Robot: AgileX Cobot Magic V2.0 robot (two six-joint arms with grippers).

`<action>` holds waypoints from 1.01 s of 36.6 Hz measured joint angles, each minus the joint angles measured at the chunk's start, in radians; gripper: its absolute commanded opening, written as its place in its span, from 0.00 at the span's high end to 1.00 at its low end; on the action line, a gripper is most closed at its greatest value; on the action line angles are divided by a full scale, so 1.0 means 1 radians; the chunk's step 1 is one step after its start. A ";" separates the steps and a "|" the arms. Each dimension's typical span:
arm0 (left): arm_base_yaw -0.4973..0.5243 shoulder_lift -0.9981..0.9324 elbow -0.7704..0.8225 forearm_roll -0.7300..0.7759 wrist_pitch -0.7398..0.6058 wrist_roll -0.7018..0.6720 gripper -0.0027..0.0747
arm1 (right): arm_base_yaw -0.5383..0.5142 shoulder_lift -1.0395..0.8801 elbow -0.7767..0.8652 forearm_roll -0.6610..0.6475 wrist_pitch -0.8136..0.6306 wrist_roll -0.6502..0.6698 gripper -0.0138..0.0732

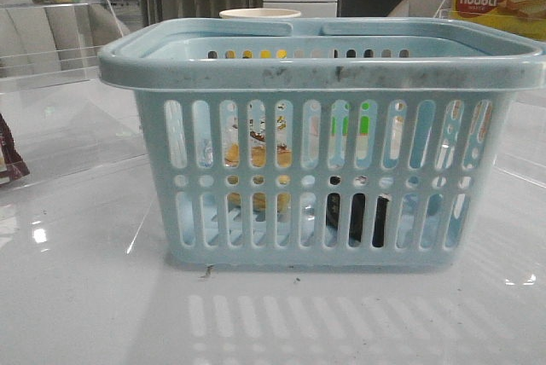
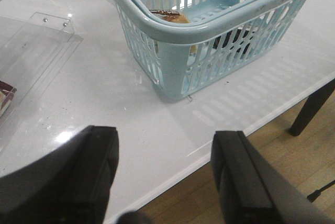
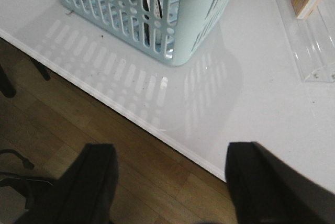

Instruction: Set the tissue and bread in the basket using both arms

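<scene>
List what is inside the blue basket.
Through the basket's slots: the bread toward its left, and the dark tissue low toward its right. The slats cover most of both.

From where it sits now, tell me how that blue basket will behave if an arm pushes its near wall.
The basket would probably slide rather than tip: its base looks broad and flat on the glossy table. It is likely light, being thin slotted plastic holding only the bread and the tissue. The slotted wall may flex slightly.

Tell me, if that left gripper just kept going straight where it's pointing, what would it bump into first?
Probably the white table in front of the basket: the open left gripper looks down at bare tabletop short of the basket's near corner. Depth is hard to judge.
</scene>
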 measured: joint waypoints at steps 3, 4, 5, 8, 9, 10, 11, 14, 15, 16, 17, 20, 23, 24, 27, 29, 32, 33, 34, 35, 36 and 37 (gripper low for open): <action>0.000 0.000 0.000 0.000 0.000 0.000 0.66 | 0.000 0.000 0.000 0.000 -0.012 -0.001 0.55; 0.000 0.000 0.000 0.000 0.000 0.000 0.70 | 0.000 0.000 0.000 0.000 -0.015 -0.001 0.59; 0.000 0.000 0.000 0.000 0.000 0.000 0.72 | 0.000 0.000 0.000 0.000 -0.015 -0.001 0.62; 0.000 0.000 0.000 0.000 0.000 0.000 0.82 | 0.000 0.000 0.000 0.000 -0.015 -0.001 0.70; 0.000 0.000 0.000 0.000 0.000 0.000 0.85 | 0.000 0.000 0.000 0.000 -0.015 -0.001 0.72; 0.000 0.000 0.000 0.000 0.000 0.000 0.85 | 0.000 0.000 0.000 0.000 -0.015 -0.001 0.74; 0.000 0.000 0.000 0.000 0.000 0.000 0.84 | 0.000 0.000 0.000 0.000 -0.015 -0.001 0.77; 0.000 0.000 0.000 0.000 0.000 0.000 0.85 | 0.000 0.000 0.000 0.000 -0.015 -0.001 0.78; 0.000 0.000 0.000 0.000 0.000 0.000 0.85 | 0.000 0.000 0.000 0.000 -0.015 -0.001 0.78; 0.000 0.000 0.000 0.000 0.000 0.000 0.85 | 0.000 0.000 0.000 0.000 -0.015 -0.001 0.78; 0.000 0.000 0.000 0.000 0.000 0.000 0.85 | 0.000 0.000 0.000 0.000 -0.015 -0.001 0.78; 0.000 0.000 0.000 0.000 0.000 0.000 0.85 | 0.000 0.000 0.000 0.000 -0.015 -0.001 0.78; 0.000 0.000 0.000 0.000 0.000 0.000 0.85 | 0.000 0.000 0.000 0.000 -0.015 -0.001 0.78; 0.000 0.000 0.000 0.000 0.000 0.000 0.85 | 0.000 0.000 0.000 0.000 -0.015 -0.001 0.78; 0.000 0.000 0.000 0.000 0.000 0.000 0.85 | 0.000 0.000 0.000 0.000 -0.015 -0.001 0.78; 0.000 0.000 0.000 0.000 0.000 0.000 0.85 | 0.000 0.000 0.000 0.000 -0.013 -0.004 0.78; 0.000 0.000 0.000 0.000 0.000 0.000 0.85 | 0.000 0.000 0.000 0.000 -0.011 -0.004 0.78; 0.000 0.000 0.000 0.000 0.000 0.000 0.85 | 0.000 0.000 0.000 0.000 -0.011 -0.004 0.78; 0.000 0.000 0.000 0.000 0.000 0.000 0.85 | 0.000 0.000 0.000 0.000 -0.009 -0.004 0.78; 0.000 0.000 0.000 0.000 0.000 0.000 0.85 | 0.000 0.000 0.000 0.000 -0.007 -0.004 0.78; 0.000 0.000 0.000 0.000 0.000 0.000 0.85 | 0.000 0.000 0.000 0.000 -0.007 -0.004 0.78; 0.000 0.000 0.000 0.000 0.000 0.000 0.85 | 0.000 0.000 0.000 0.000 -0.007 -0.004 0.78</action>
